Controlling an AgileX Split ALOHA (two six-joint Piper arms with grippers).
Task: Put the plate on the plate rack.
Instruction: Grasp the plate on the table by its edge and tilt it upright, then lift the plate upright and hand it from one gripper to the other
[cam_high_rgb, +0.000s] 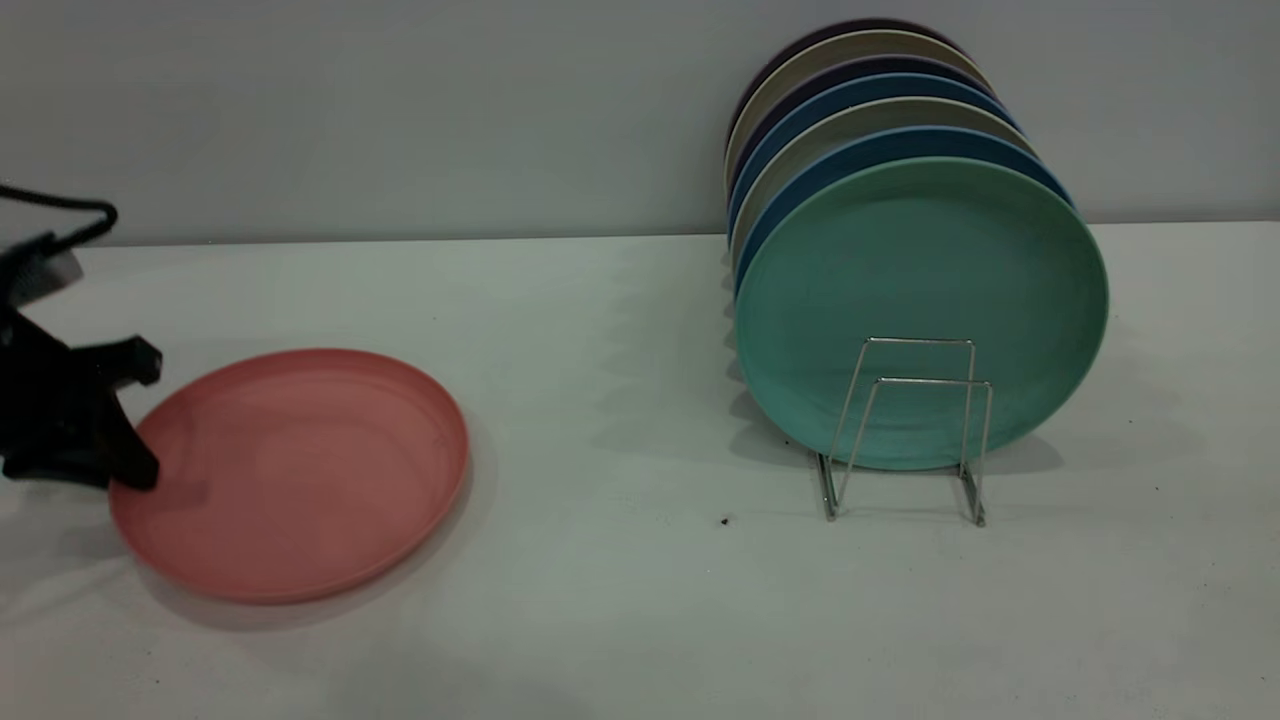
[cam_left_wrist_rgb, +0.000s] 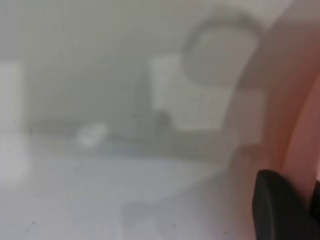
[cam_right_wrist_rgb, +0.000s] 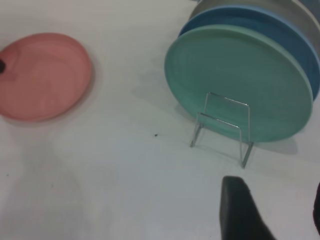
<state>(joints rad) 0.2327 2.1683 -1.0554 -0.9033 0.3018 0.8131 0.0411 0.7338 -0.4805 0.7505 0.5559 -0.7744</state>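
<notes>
Only in the exterior view is the left gripper (cam_high_rgb: 135, 420) seen as a whole: it sits at the desk's left edge with its fingers (cam_high_rgb: 135, 365) spread open around the near-left rim of the plate (cam_high_rgb: 300, 470), one finger above the rim and the other resting low at the plate's edge. The plate lies flat on the desk (cam_high_rgb: 600, 600), well apart from the plate rack (cam_high_rgb: 905, 430), where a teal-green plate (cam_high_rgb: 920, 300) stands upright at the front of a row of blue and pale plates (cam_high_rgb: 860, 100); the two front wire loops stand bare. From the right wrist view the rack (cam_right_wrist_rgb: 225, 125) and the pink plate (cam_right_wrist_rgb: 42, 75) are seen from above, with both dark fingers (cam_right_wrist_rgb: 240, 210) of the right gripper (cam_right_wrist_rgb: 280, 215) cut off at the frame edges, spread partly open. The desk is plain white with a small dark speck (cam_high_rgb: 724, 520), backed by a grey wall (cam_high_rgb: 400, 100). The left wrist view is blurred; only a pink rim (cam_left_wrist_rgb: 305, 125) and a dark fingertip (cam_left_wrist_rgb: 280, 210) can be made out.
</notes>
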